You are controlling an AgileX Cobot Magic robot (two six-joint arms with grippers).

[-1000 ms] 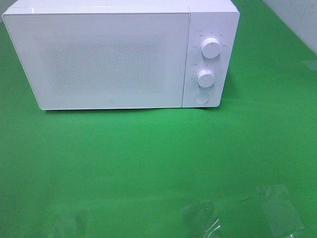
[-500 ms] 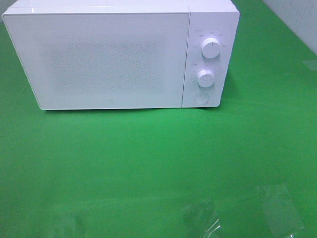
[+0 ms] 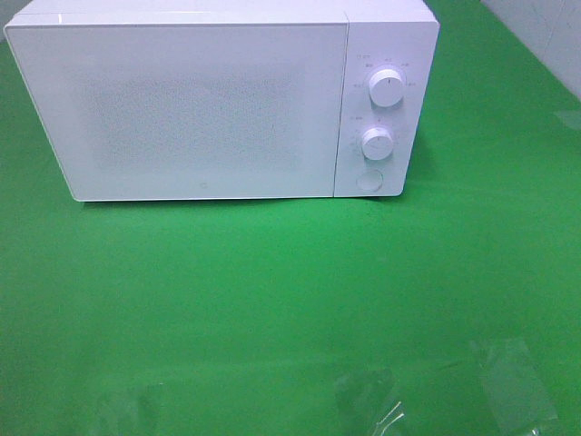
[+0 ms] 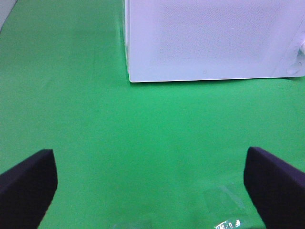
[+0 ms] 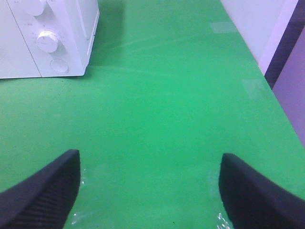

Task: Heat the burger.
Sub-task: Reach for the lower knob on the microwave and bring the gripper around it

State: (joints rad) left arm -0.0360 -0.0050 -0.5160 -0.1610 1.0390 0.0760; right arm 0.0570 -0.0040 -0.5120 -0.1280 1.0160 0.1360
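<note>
Standing microwave (image 3: 209, 109): door was shut.
Left gripper (image 4: 150, 160): before the microwave door; jaws were wide, held nothing.
Right gripper (image 5: 150, 162): forward of the microwave's knobs (image 5: 47, 40); jaws were wide, held nothing.
Burger: location could not be told; microwave door appeared opaque.

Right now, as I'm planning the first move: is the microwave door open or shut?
Shut. The microwave door lies flush with the control panel, with no gap at the seam and no interior showing.

white microwave (image 3: 209, 109), green table (image 3: 272, 309), black fingers (image 4: 26, 186).
</note>
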